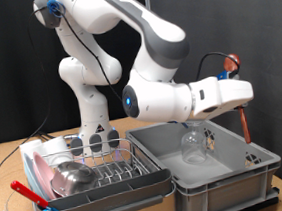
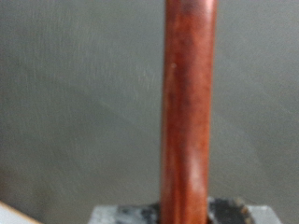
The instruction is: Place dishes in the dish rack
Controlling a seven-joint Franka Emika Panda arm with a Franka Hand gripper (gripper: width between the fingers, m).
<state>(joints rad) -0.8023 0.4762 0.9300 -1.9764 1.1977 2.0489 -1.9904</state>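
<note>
Red utensil [image 1: 245, 126] hangs pinched in gripper [image 1: 238, 88] above grey tub [image 1: 218, 173], black curtain behind.

Wooden bench [image 1: 1, 159] carries dish rack [image 1: 98, 180] on pale tray at exterior view's left, grey tub [image 1: 223, 178] just beside it at right. Black cable lies at bench's left edge.

The gripper [image 1: 242, 94] hangs over the grey tub [image 1: 228, 177] and holds the thin red utensil [image 1: 245, 126] straight down. A clear glass [image 1: 192, 146] stands in the tub nearby, with open room between. The dish rack [image 1: 102, 174] already has a steel bowl [image 1: 73, 176] inside.
</note>
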